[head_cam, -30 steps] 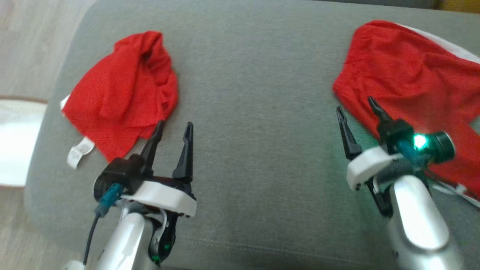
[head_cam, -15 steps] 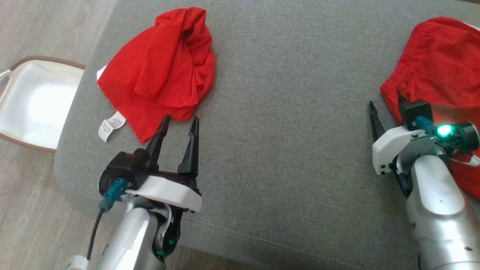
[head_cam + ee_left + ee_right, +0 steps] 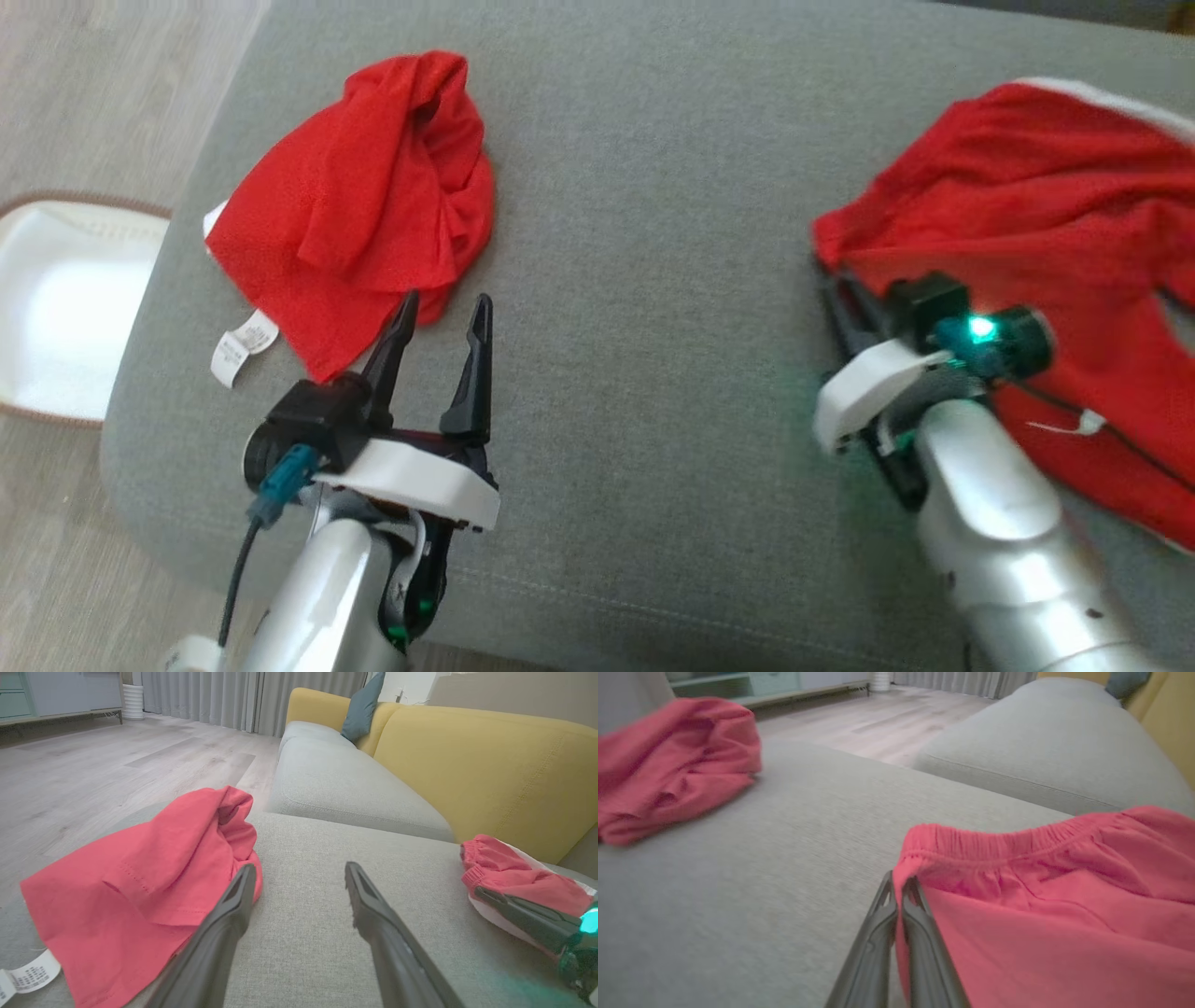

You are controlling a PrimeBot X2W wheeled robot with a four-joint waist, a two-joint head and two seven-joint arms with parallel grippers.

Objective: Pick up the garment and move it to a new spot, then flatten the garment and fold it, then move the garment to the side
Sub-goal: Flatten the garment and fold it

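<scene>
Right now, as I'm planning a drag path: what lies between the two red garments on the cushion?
Bare grey cushion between the crumpled red garment and the red shorts, seen in the head view.

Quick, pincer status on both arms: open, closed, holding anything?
Left pincer: open, holding nothing.
Right pincer: closed on the waistband corner of the red shorts.

A grey sofa cushion point(image 3: 653, 280) carries a crumpled red garment point(image 3: 364, 187) and, seemingly, red shorts point(image 3: 1027, 187).
</scene>
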